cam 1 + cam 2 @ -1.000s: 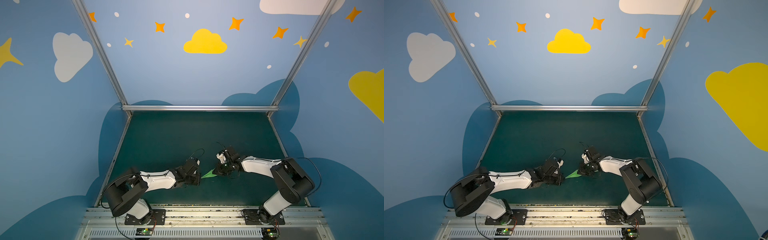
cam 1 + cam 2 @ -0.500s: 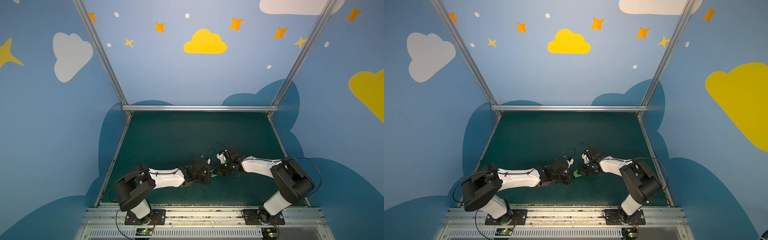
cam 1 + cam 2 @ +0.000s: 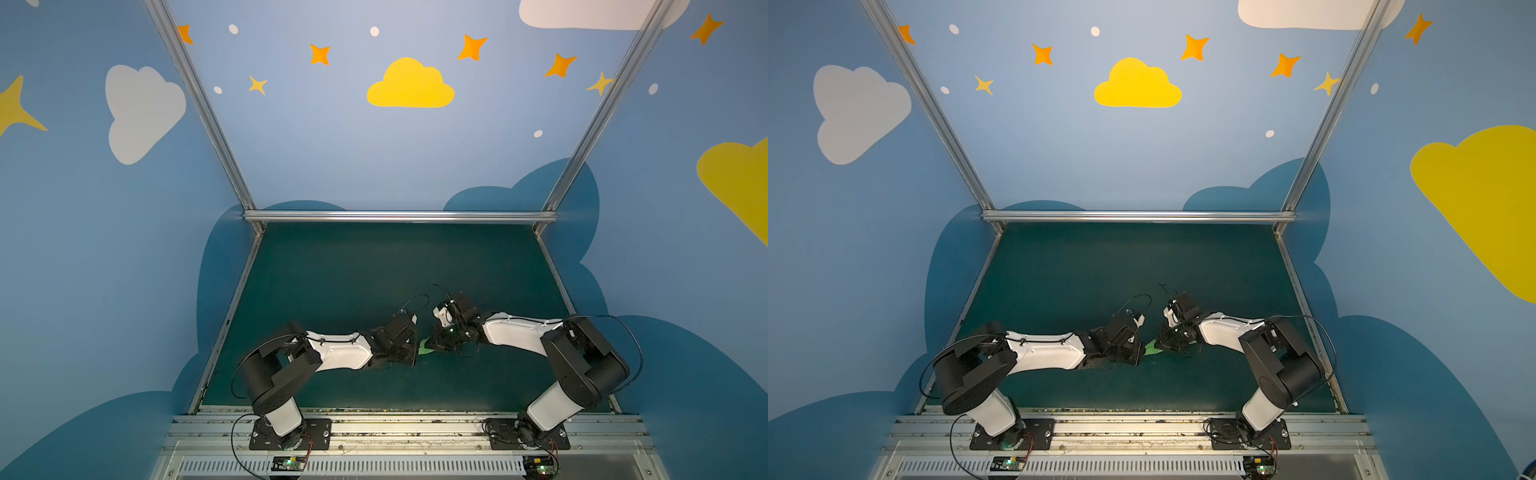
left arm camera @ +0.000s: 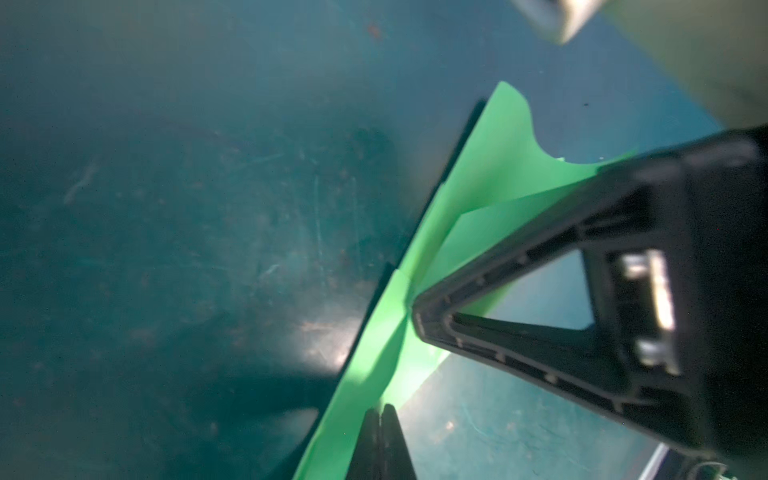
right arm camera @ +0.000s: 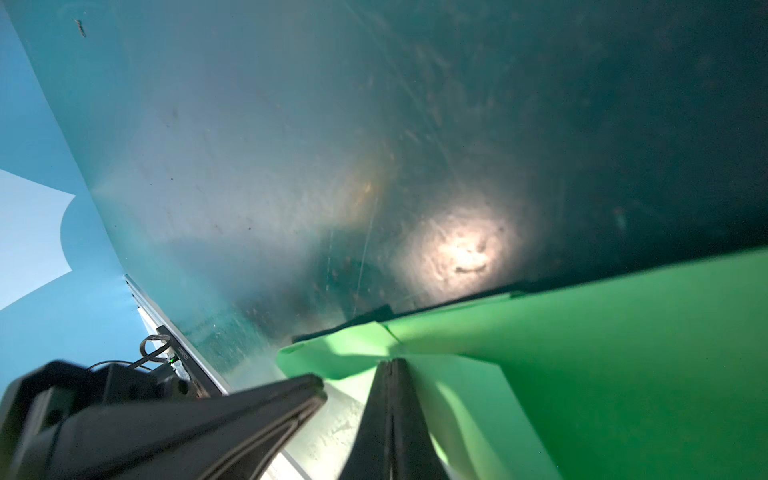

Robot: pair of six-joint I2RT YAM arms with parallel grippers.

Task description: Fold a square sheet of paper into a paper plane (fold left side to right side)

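Note:
The square sheet of paper is folded into a bright green paper plane (image 4: pixel 490 174) with creased wings, held a little above the dark mat. In both top views only a small green sliver (image 3: pixel 424 348) (image 3: pixel 1152 348) shows between the two gripper heads. My right gripper (image 5: pixel 392 362) is shut, and the creases run together at its tips, so it pinches the paper. My left gripper (image 4: pixel 380 409) is shut too, its tips pinching the paper's lower edge between them. The two grippers (image 3: pixel 415 356) (image 3: pixel 433 347) nearly meet near the mat's front middle.
The dark teal mat (image 3: pixel 374 266) is bounded by a metal rail (image 3: pixel 399 216) at the back and blue walls at the sides. Both arm bases stand on the front rail (image 3: pixel 415 428). Cables loop above both wrists.
My left arm has reached to the right until its gripper meets the paper, covering most of the green dart. The right gripper has stayed in place.

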